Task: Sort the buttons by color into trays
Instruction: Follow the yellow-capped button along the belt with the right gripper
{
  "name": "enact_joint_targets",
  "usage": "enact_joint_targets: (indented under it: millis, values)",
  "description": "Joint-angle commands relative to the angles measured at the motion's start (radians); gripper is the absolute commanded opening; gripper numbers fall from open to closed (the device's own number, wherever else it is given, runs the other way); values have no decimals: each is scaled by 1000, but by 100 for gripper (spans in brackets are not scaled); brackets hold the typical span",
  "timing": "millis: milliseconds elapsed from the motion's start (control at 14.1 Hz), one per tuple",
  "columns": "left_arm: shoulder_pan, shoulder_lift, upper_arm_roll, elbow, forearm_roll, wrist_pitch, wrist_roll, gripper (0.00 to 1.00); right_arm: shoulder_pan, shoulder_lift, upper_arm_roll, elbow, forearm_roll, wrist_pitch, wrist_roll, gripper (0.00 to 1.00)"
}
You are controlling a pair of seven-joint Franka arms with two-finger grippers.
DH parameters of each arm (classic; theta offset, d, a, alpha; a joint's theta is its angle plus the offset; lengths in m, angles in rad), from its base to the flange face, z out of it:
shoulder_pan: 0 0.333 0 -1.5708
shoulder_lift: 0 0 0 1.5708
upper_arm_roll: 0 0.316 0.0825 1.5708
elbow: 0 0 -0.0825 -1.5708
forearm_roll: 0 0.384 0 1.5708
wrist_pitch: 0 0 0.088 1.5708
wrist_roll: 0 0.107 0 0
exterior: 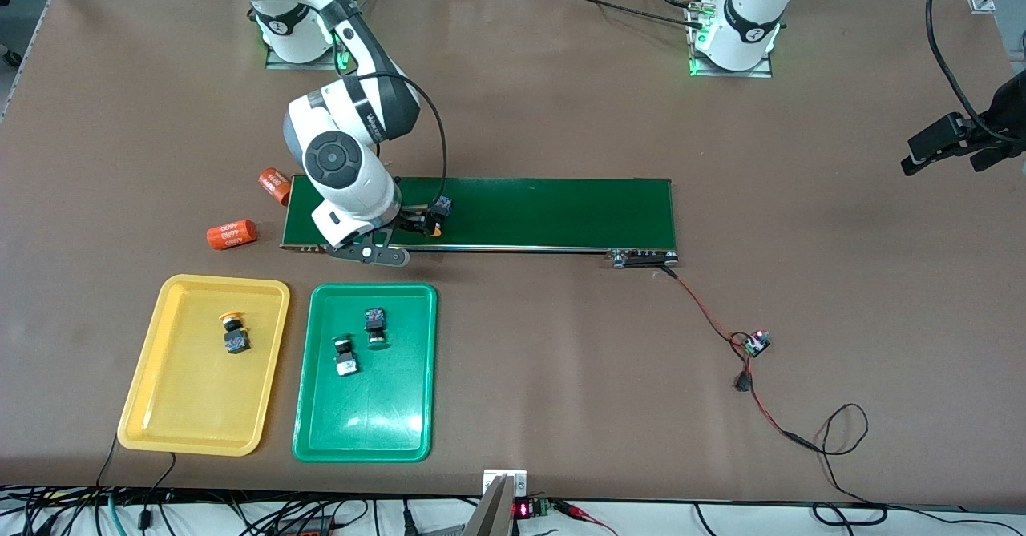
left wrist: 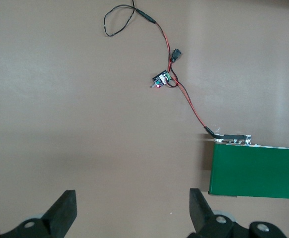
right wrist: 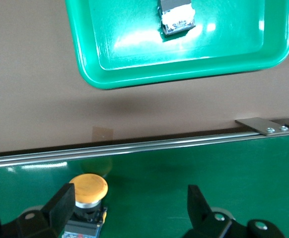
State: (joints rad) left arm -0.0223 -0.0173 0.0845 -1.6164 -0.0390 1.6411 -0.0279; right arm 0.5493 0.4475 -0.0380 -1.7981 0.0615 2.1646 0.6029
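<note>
Two orange cylinders (exterior: 232,234) with white lettering lie near the right gripper (exterior: 421,223), which hangs open-jawed over the conveyor belt (exterior: 545,211); a yellow-capped button (right wrist: 87,188) sits by one finger. Both trays lie nearby: yellow tray (exterior: 160,408) holding one button, green tray (exterior: 401,432) two. Left gripper (exterior: 934,155) waits spread over bare table.

Two trays (exterior: 128,416) sit side by side on the worktop (exterior: 842,223), nearer the front camera than the conveyor (exterior: 561,211). One tray holds one button (exterior: 234,334), its neighbour (exterior: 309,432) two (exterior: 345,355). Another button (exterior: 438,217) lies on the conveyor.
</note>
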Motion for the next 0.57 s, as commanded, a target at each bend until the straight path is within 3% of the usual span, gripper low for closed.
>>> enact_joint_targets:
  millis: [0, 495]
  values:
    - [-7, -3, -11, 0, 28, 41, 17, 100, 0, 2, 4, 5, -3, 12, 29, 100]
    - [-5, -18, -49, 6, 21, -60, -1, 100, -2, 23, 26, 8, -2, 21, 80, 100]
